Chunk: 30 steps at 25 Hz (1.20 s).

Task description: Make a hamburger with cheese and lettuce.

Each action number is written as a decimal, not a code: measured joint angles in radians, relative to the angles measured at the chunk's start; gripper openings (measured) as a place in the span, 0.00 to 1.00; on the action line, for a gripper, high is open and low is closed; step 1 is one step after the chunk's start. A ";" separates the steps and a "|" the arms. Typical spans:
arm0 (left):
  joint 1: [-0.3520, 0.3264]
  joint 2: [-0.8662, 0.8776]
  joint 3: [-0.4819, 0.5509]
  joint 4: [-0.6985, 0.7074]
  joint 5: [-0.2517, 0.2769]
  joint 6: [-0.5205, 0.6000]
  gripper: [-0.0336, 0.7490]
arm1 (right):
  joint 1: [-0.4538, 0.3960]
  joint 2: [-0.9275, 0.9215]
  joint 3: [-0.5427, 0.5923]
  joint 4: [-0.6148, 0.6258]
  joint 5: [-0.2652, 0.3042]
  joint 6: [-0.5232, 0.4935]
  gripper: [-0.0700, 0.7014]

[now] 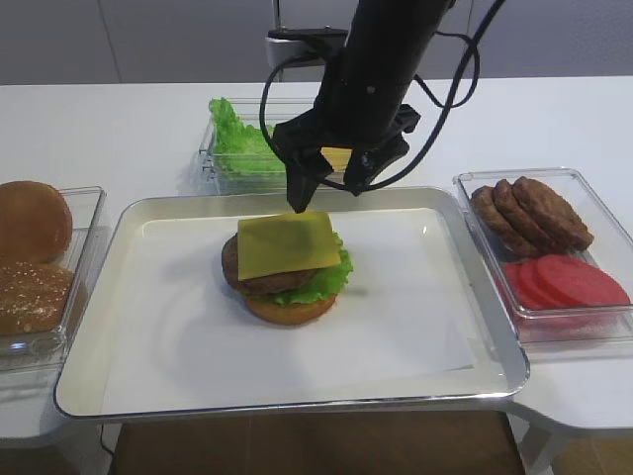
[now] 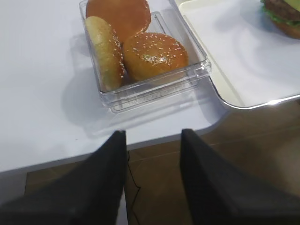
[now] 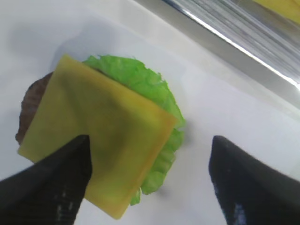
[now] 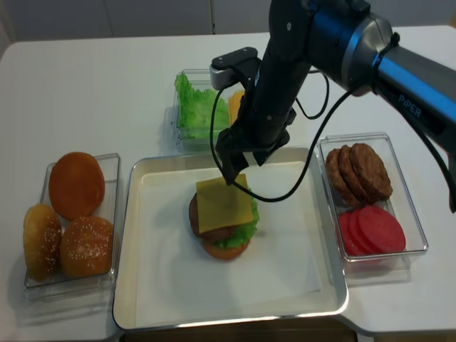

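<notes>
At the centre of the frame, the hamburger (image 1: 287,280) sat on the white tray (image 1: 178,376), with the cheese (image 1: 287,243) lying flat on its patty and the lettuce (image 1: 321,282) frilling out beneath. The right gripper (image 1: 328,188) hung just above the cheese's far edge, fingers apart and empty. The left gripper (image 2: 152,154), lower left near the box of buns (image 2: 140,51), also stood parted and held nothing.

A white table (image 1: 119,129) stands before a pale grey wall (image 1: 148,40), brown floor (image 2: 154,187) showing below its edge.
</notes>
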 joint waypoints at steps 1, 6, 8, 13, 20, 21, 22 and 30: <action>0.000 0.000 0.000 0.000 0.000 0.000 0.41 | 0.000 0.000 0.000 -0.007 0.000 0.005 0.88; 0.000 0.000 0.000 0.000 0.000 0.000 0.41 | 0.000 -0.020 0.000 -0.016 -0.002 0.024 0.88; 0.000 0.000 0.000 0.000 0.000 0.000 0.41 | 0.000 -0.032 0.000 -0.026 0.006 0.039 0.88; 0.000 0.000 0.000 0.000 0.000 0.000 0.41 | 0.000 -0.047 -0.009 -0.118 0.045 0.123 0.88; 0.000 0.000 0.000 0.000 0.000 0.000 0.41 | 0.000 -0.085 -0.012 -0.189 0.050 0.169 0.88; 0.000 0.000 0.000 0.000 0.000 0.000 0.41 | 0.000 -0.096 -0.012 -0.205 0.050 0.176 0.88; 0.000 0.000 0.000 0.000 0.000 0.000 0.41 | 0.000 -0.106 -0.012 -0.219 0.052 0.176 0.88; 0.000 0.000 0.000 0.000 0.000 0.000 0.41 | 0.000 -0.266 0.067 -0.305 0.056 0.176 0.88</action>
